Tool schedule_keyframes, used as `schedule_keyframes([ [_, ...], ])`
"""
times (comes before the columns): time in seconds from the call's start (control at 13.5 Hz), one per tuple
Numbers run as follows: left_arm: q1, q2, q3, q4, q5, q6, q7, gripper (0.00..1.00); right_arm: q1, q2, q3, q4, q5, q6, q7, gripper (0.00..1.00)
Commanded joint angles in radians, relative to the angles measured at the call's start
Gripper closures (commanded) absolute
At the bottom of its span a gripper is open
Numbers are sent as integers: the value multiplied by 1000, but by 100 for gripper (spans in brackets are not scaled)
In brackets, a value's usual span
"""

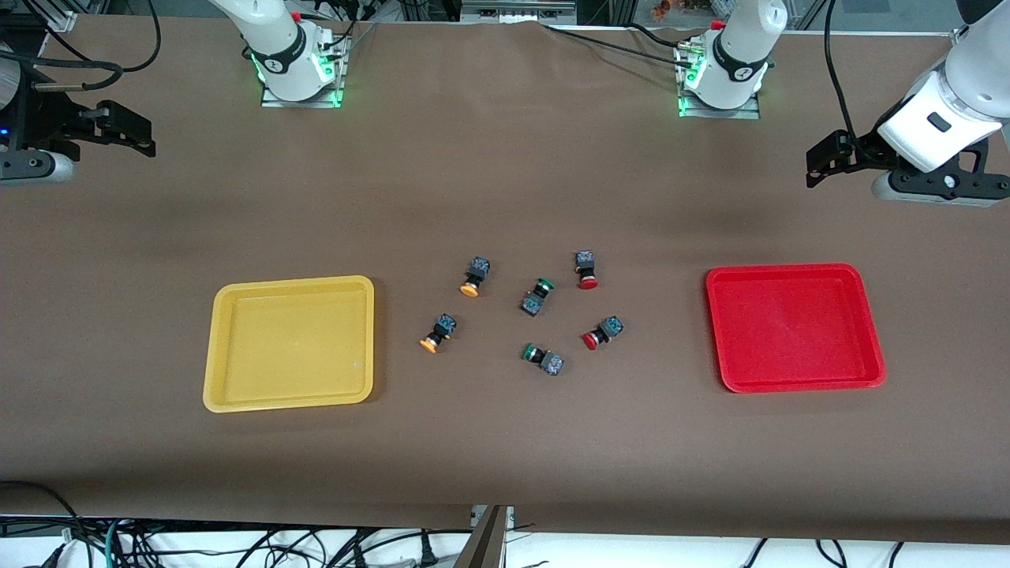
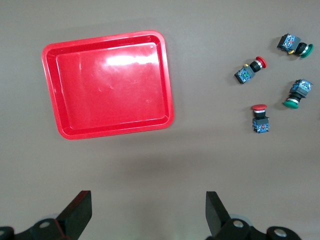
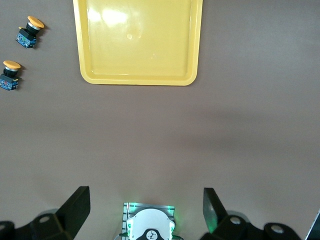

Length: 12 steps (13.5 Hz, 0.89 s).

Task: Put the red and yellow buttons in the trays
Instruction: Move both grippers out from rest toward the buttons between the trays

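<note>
Both grippers hung spread and empty, the left gripper (image 1: 821, 162) over the table's left-arm end and the right gripper (image 1: 130, 130) over the right-arm end. The red buttons (image 1: 601, 332) lay toward the red tray (image 1: 793, 327), so nearer the left arm; the yellow buttons (image 1: 439, 332) lay beside the yellow tray (image 1: 289, 343), nearer the right arm.

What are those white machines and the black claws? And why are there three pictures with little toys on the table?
The white machines are two robot arms, and the black claws are their grippers, a bit like hands with two fingers. One picture looks down from a high camera facing the robots. The other two come from cameras on each arm's wrist, so you see the finger ends poking in. The left gripper hangs open over the table's end near the red tray. The right gripper hangs open over the other end, near the yellow tray. Both trays hold nothing yet. Between them lie six push buttons: two red, two yellow and two green. Nothing is being held.
</note>
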Motion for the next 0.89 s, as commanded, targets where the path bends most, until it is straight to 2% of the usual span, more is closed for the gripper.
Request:
schedule_keyframes([
  [0.0, 0, -9, -9, 7, -24, -16, -8, 0, -9, 7, 6, 20, -6, -10, 7, 0],
  [0.45, -1, -5, -21, 15, -14, -11, -8, 0, -13, 8, 4, 20, -6, -8, -1, 0],
  [0.67, -21, 57, -42, 5, -17, -57, -8, 0, -20, 8, -2, 19, -3, -5, 7, 0],
  [0.82, -41, 145, -67, 14, -19, -54, -8, 0, -20, 31, 0, 22, -4, 10, 5, 0],
])
